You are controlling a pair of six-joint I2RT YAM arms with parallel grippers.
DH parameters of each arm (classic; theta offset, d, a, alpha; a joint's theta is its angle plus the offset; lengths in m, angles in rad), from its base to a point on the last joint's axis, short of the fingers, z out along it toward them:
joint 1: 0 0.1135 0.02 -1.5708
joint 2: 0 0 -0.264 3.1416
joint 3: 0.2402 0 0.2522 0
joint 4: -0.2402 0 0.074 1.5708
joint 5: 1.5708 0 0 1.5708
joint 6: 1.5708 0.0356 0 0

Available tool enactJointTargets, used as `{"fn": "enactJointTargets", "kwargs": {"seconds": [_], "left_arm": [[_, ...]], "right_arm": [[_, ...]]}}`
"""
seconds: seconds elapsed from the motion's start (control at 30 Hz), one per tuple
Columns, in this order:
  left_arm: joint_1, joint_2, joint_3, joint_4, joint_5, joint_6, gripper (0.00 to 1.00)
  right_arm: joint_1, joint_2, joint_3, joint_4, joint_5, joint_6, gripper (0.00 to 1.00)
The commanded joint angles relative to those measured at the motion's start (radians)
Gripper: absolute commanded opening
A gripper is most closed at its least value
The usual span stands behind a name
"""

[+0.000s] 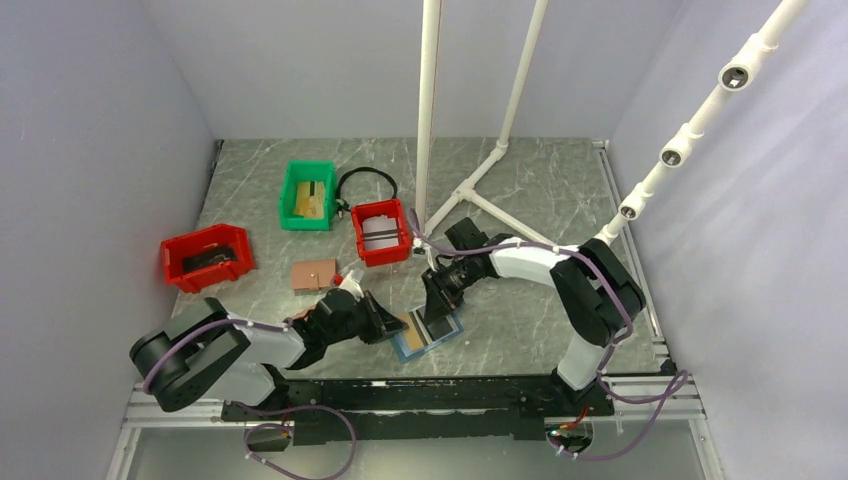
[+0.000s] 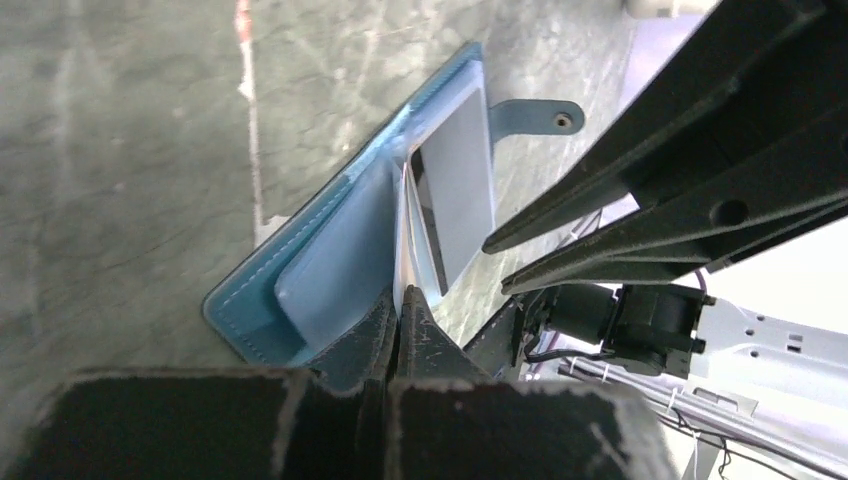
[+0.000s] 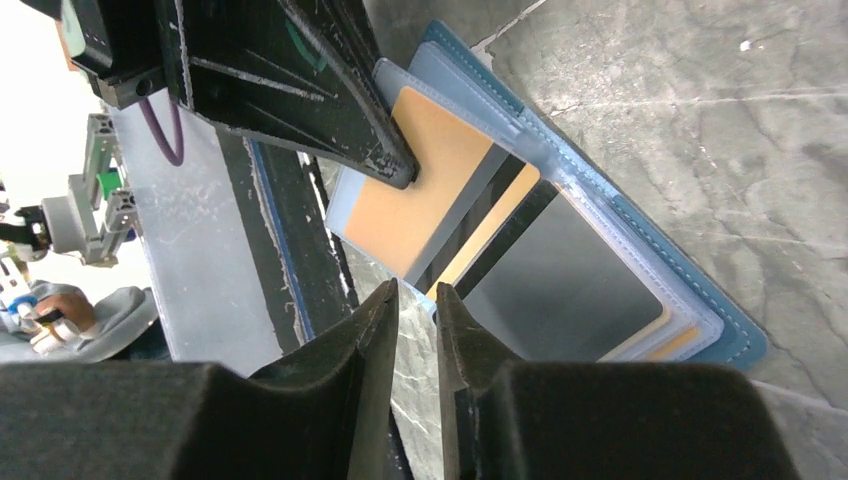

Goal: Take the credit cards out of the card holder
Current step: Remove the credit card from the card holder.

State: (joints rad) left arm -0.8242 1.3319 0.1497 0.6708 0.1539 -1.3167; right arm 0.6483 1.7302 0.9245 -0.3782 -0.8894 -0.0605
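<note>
The blue card holder (image 1: 428, 336) lies open near the front edge of the table, its snap tab (image 2: 540, 117) pointing away. Gold-tan credit cards (image 3: 420, 190) sit in its pale inner pockets; one shows a dark stripe (image 3: 478, 240), and another shows a dark grey face (image 3: 570, 290). My left gripper (image 2: 398, 300) is shut on the edge of the holder's inner pocket leaf, and its fingertip (image 3: 400, 172) rests on a gold card. My right gripper (image 3: 415, 292) hovers at the cards' free edge, jaws a narrow gap apart and empty. It also shows in the left wrist view (image 2: 497, 265).
A green bin (image 1: 307, 195) and a red bin (image 1: 382, 232) stand behind the holder. Another red bin (image 1: 207, 257) stands at the left. A brown wallet (image 1: 313, 274) lies near my left arm. White pipe posts (image 1: 430, 110) rise at the back, with a black cable (image 1: 366, 178) beside them.
</note>
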Motion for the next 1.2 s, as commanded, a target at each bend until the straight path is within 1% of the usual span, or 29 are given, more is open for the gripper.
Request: {"fn": "enactJointTargets", "kwargs": {"seconds": [0.0, 0.07, 0.17, 0.27, 0.37, 0.5, 0.67, 0.87, 1.03, 1.17], "left_arm": [[-0.004, 0.015, 0.008, 0.154, 0.070, 0.178, 0.00], [-0.004, 0.004, 0.042, 0.147, 0.125, 0.288, 0.00], [-0.004, -0.009, 0.094, 0.128, 0.194, 0.438, 0.00], [-0.003, -0.024, 0.137, 0.093, 0.221, 0.532, 0.00], [-0.004, -0.038, 0.160, 0.089, 0.229, 0.578, 0.00], [-0.002, -0.061, 0.165, 0.085, 0.210, 0.586, 0.00], [0.003, -0.068, 0.128, 0.149, 0.193, 0.554, 0.00], [0.004, -0.079, 0.128, 0.169, 0.198, 0.547, 0.00], [0.004, -0.097, 0.122, 0.198, 0.199, 0.541, 0.00], [0.003, -0.104, 0.119, 0.218, 0.199, 0.533, 0.00]], "right_arm": [[-0.051, -0.013, 0.049, -0.037, -0.129, -0.067, 0.26], [-0.090, -0.023, 0.057, -0.077, -0.218, -0.132, 0.29], [-0.144, -0.058, 0.036, -0.073, -0.333, -0.169, 0.36], [-0.166, -0.084, 0.025, -0.067, -0.370, -0.178, 0.43], [-0.171, -0.092, 0.028, -0.075, -0.350, -0.186, 0.43], [-0.183, -0.098, 0.037, -0.099, -0.304, -0.209, 0.44], [-0.190, -0.127, 0.036, -0.115, -0.276, -0.240, 0.45], [-0.190, -0.127, 0.036, -0.114, -0.230, -0.233, 0.44], [-0.190, -0.109, 0.034, -0.108, -0.244, -0.225, 0.44], [-0.189, -0.099, 0.033, -0.113, -0.319, -0.234, 0.44]]}}
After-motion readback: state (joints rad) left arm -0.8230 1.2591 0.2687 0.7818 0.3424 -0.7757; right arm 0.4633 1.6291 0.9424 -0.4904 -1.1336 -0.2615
